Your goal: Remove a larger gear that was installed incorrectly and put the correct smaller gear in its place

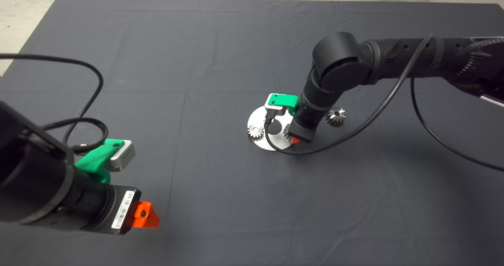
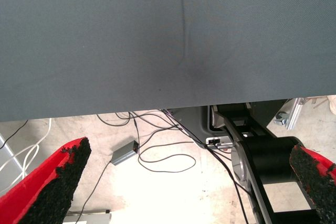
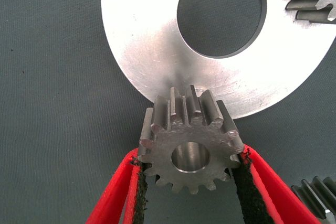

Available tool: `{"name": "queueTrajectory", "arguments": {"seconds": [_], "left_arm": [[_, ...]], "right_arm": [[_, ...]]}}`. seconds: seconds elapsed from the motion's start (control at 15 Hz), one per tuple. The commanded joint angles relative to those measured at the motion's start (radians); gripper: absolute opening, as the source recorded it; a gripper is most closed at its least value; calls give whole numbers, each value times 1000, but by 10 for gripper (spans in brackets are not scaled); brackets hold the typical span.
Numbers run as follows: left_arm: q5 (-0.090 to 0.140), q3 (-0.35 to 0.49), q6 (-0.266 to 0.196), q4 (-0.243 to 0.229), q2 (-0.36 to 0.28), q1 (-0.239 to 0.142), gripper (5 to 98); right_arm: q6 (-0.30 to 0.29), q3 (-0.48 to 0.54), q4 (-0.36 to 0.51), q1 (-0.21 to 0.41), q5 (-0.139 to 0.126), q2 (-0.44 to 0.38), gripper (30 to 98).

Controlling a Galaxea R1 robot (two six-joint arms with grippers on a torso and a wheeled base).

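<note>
Holding the smaller gear [image 3: 190, 148] tight, my right gripper [image 3: 189, 182] is squeezing it between its two red fingers [image 3: 118, 190], one black pad on each side of the teeth. I am hanging right at the near edge of the shiny round plate [image 3: 157, 51] on the dark mat [image 1: 197, 61]. The plate is having a big round hole in its middle. Two other small gears are sitting on the plate, one [image 1: 255, 131] on its left side and one [image 3: 310, 1] near me.

The larger gear [image 1: 336, 117], the one with long pointy teeth, is lying on the mat just beside the plate, on the right, past my arm.

My left gripper [image 1: 146, 215] is waiting at the lower left corner, well apart from everything. Its fingers [image 2: 52, 187] are spread wide and gripping nothing.
</note>
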Motion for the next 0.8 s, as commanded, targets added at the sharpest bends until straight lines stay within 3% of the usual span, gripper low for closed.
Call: {"name": "queueTrajectory", "arguments": {"seconds": [0.0, 0.73], "left_arm": [[10, 12, -8, -17, -1, -5, 979], [9, 12, -8, -17, -2, -5, 979]], "right_arm": [[-14, -8, -30, 20, -127, -3, 387], [-14, -29, -76, 18, -127, -2, 387]]}}
